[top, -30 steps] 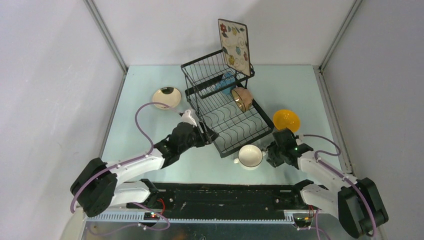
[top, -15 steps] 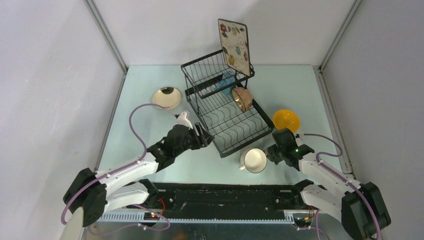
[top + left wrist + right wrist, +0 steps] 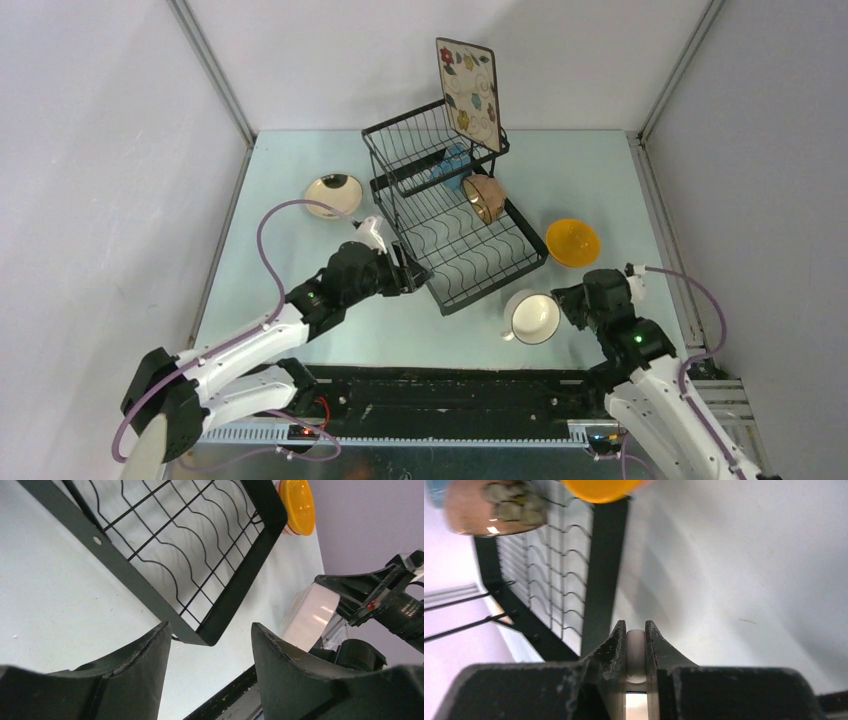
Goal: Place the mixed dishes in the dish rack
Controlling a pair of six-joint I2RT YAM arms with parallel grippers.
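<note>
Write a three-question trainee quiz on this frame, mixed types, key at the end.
1. True or false: the left fingers are gripping a dish.
2. Multiple choice: the right fingers are shut on the white two-handled cup by: A) a handle, B) the base, C) nothing, as they are open.
3. Short answer: which dish sits on the table just right of the dish rack?

Key
1. False. They stand open and empty by the rack's near corner.
2. A.
3. The yellow bowl.
</note>
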